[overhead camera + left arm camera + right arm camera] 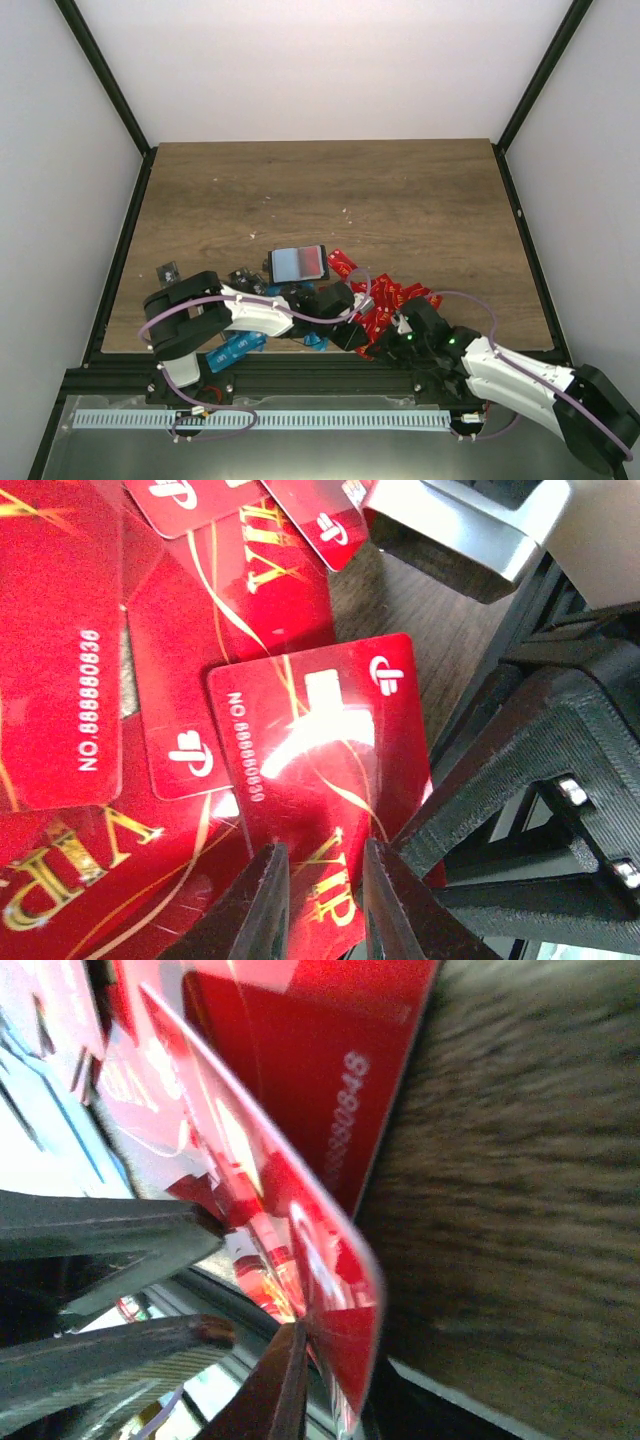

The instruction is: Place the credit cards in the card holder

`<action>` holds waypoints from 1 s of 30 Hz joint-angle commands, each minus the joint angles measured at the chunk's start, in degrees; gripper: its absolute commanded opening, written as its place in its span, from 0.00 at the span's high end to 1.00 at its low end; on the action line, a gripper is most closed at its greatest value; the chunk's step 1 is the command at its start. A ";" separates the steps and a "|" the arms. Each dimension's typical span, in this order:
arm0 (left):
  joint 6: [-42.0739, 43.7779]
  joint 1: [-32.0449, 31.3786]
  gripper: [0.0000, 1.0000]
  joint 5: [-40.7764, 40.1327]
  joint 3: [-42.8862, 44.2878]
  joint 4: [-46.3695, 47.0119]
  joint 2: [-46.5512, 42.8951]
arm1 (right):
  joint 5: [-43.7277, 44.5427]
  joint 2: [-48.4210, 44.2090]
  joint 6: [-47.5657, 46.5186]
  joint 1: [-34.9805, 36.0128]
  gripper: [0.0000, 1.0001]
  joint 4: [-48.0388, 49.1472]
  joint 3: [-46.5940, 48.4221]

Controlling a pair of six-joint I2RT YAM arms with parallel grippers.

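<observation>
Left gripper (pixel 322 860) over the red cards (pixel 388 303)

Its jaws stand a narrow gap apart above one red card (pixel 320 770), which only the left wrist view shows. Right gripper (pixel 228 1278) meets a tilted card (pixel 290 1210) at its tips; gripped or not, I cannot tell. Only the top view shows the holder (pixel 300 262), lying open just beside them on the table (pixel 400 190)

One card holder (pixel 300 262), two arms (pixel 255 312), red cards (pixel 385 300) too overlapped to count.
</observation>
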 commanded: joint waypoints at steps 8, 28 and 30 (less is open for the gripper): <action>-0.93 0.07 0.73 -0.74 -0.47 0.11 -3.00 | 8.71 -4.45 0.89 -0.53 0.99 -10.90 0.04; 3.71 17.49 0.53 -12.05 -5.50 -12.75 -31.51 | 21.28 -4.78 -22.56 -3.38 0.99 -16.88 26.65; 4.17 20.28 0.52 -13.20 -5.84 -14.22 -34.31 | 20.67 -2.51 -27.37 -4.28 0.99 -14.21 29.55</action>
